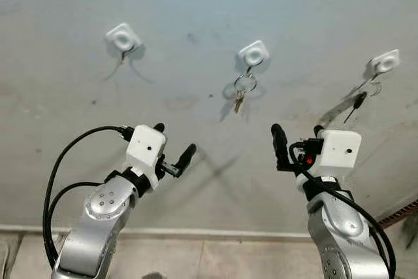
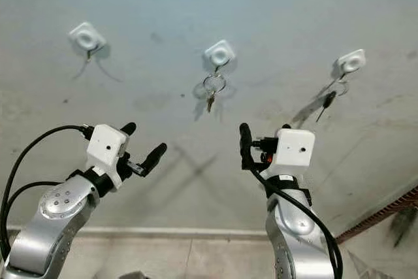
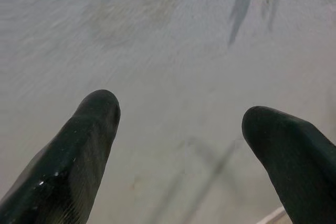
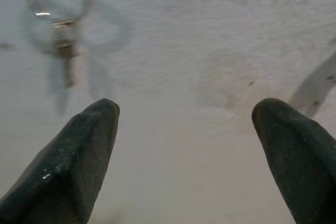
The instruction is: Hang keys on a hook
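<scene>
A: Item one, wall (image 1: 196, 4)?
B: Grey, scuffed, bearing three white hooks in a row. Left hook (image 1: 123, 37), middle hook (image 1: 253, 53), right hook (image 1: 383, 63).

A: Item two, keys (image 1: 243, 88)?
B: One ring with a small key hanging from the middle hook, resting against the wall. The right hook carries a thin dark hanging piece (image 1: 356, 104), too small to identify. A thin wire-like piece hangs at the left hook.

A: Item three, left gripper (image 1: 174, 145)?
B: Raised before the wall, below and between the left and middle hooks. Jaws spread apart, nothing between them.

A: Item four, right gripper (image 1: 298, 134)?
B: Raised below and slightly right of the keys, apart from them. Jaws spread wide, nothing held; the wrist view shows the keys blurred on the wall beyond one finger (image 4: 68, 166).

A: Item five, floor (image 1: 215, 259)?
B: Pale, meeting the wall at a light baseboard.
</scene>
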